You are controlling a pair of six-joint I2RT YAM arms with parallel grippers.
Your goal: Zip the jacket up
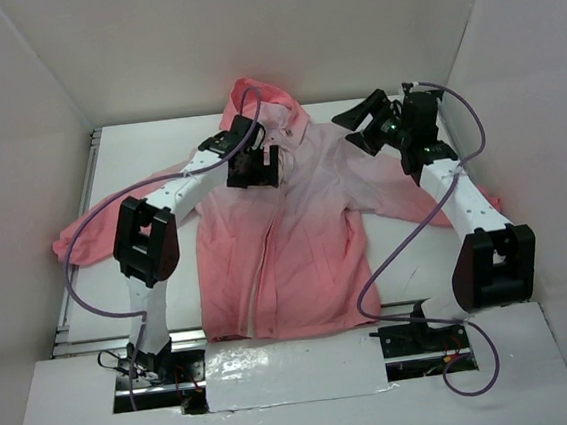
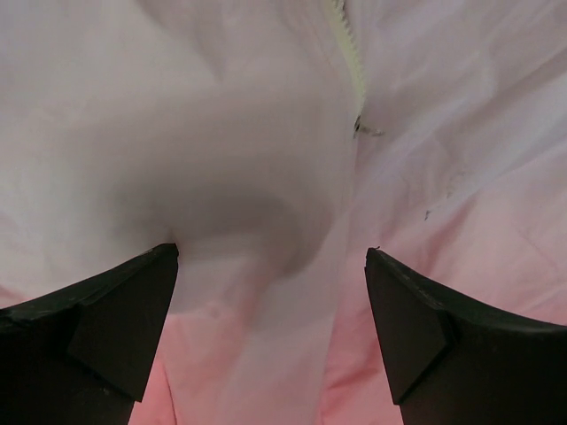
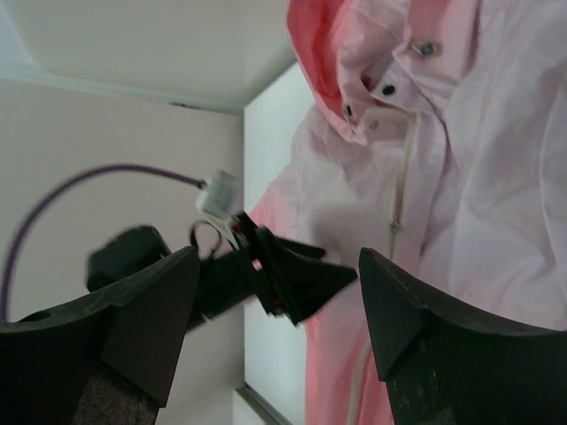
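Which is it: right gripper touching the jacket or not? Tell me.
Apart. Right wrist view: the open right gripper looks across open air at the jacket, far beyond its fingertips.

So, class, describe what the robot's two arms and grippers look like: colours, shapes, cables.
The left arm and right arm have white links joined by chunky black joints. A purple cable loops along each. The left gripper and right gripper are black, with two wedge-shaped fingers. A small green light glows by the right wrist.

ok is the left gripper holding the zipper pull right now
No, the left gripper is open over the jacket, and the zipper pull lies free beyond its fingertips.
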